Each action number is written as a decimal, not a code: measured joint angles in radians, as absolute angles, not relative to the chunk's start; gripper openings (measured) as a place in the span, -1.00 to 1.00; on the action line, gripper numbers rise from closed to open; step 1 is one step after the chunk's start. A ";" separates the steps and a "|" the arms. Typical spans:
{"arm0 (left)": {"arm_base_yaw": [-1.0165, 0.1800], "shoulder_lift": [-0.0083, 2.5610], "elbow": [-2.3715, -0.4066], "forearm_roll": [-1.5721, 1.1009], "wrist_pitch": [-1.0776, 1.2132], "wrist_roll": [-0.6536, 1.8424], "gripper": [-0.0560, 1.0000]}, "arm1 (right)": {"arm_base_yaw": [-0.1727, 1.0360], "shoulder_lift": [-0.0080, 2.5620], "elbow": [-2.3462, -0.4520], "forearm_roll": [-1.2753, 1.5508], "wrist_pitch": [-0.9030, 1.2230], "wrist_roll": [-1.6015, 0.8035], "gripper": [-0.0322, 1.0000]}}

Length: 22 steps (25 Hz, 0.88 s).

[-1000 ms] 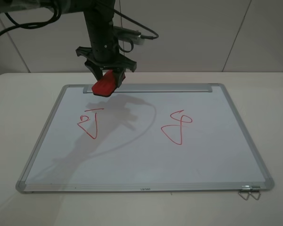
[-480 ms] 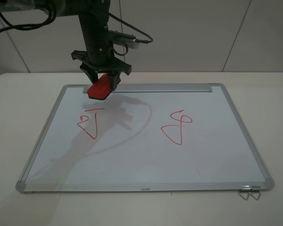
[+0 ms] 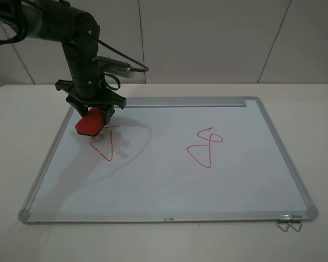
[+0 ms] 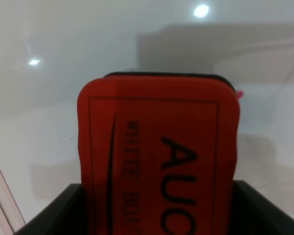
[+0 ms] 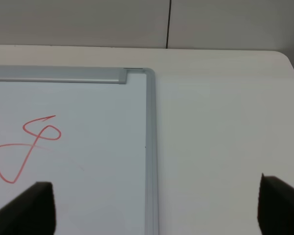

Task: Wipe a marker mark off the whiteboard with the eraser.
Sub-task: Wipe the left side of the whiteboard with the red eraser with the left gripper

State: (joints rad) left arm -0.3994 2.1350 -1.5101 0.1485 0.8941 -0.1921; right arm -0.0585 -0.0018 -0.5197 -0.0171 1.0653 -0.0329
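Clamping the red eraser (image 3: pixel 89 124) tight, the left gripper (image 3: pixel 93 116) is down at the whiteboard's (image 3: pixel 164 188) far-left area. The eraser's tip is right at the top of the marker mark (image 3: pixel 106 146), hiding its short bar. Whether felt meets board, I cannot tell. Meanwhile the right gripper (image 5: pixel 157 208) hangs with fingers spread wide, the board's far-right corner and the looped scribble (image 5: pixel 27 147) ahead of it.

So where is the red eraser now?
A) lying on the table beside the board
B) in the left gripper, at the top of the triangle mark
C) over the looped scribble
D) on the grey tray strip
B: the left gripper is shut on the eraser, which covers the top of the marker mark near the left frame of the whiteboard.
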 joint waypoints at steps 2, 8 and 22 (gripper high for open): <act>-0.387 2.135 -1.476 0.150 0.872 -0.192 0.19 | -0.058 -0.002 -0.520 -0.017 1.065 -0.033 0.43; -0.366 2.152 -1.458 0.150 0.796 -0.192 0.19 | -0.058 -0.002 -0.520 -0.017 1.065 -0.033 0.43; -0.392 2.212 -1.459 0.160 0.765 -0.199 0.19 | -0.058 -0.002 -0.520 -0.017 1.065 -0.033 0.43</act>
